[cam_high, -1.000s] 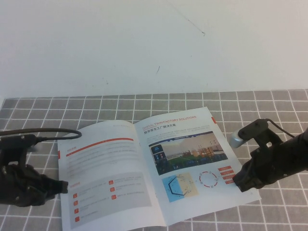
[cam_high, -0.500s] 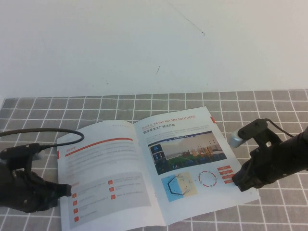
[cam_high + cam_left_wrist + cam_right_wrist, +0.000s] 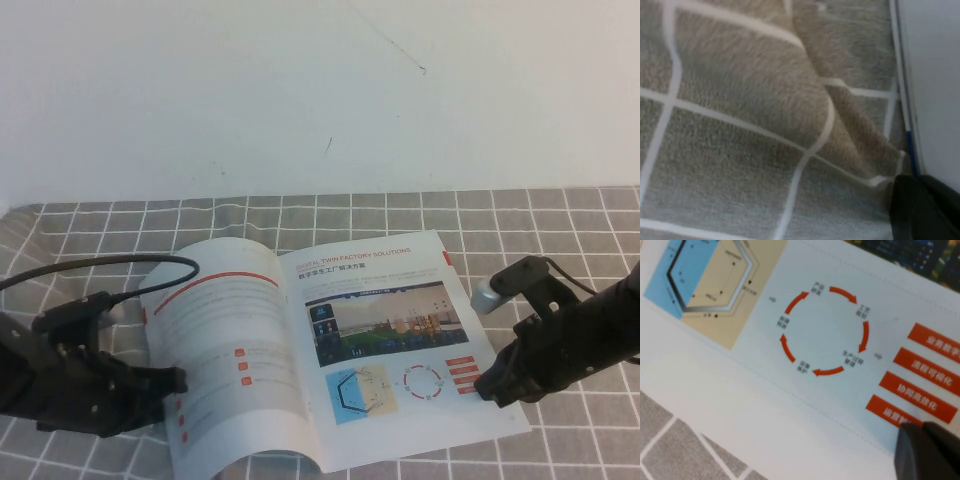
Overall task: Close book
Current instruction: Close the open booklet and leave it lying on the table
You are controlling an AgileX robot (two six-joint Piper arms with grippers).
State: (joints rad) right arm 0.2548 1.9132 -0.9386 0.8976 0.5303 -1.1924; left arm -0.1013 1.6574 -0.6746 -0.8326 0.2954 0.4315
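Left claw (image 3: 165,382), grip cannot be told, sits under the book's (image 3: 335,300) curled left page (image 3: 225,330); best swept rightward in an arc. Right claw (image 3: 492,385), pressed together, pins the right page (image 3: 400,330); should clear late.

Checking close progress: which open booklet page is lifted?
The left white page, curled up at the left end effector; the right page lies flat under the right end effector.

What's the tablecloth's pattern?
Grey tablecloth, white grid; high view. Left gripper at book's left page, right gripper on right.

Beyond the book (image 3: 380,300), cloth (image 3: 330,212) lies free; left gripper (image 3: 170,382) crowds its left edge, right gripper (image 3: 490,385) its right
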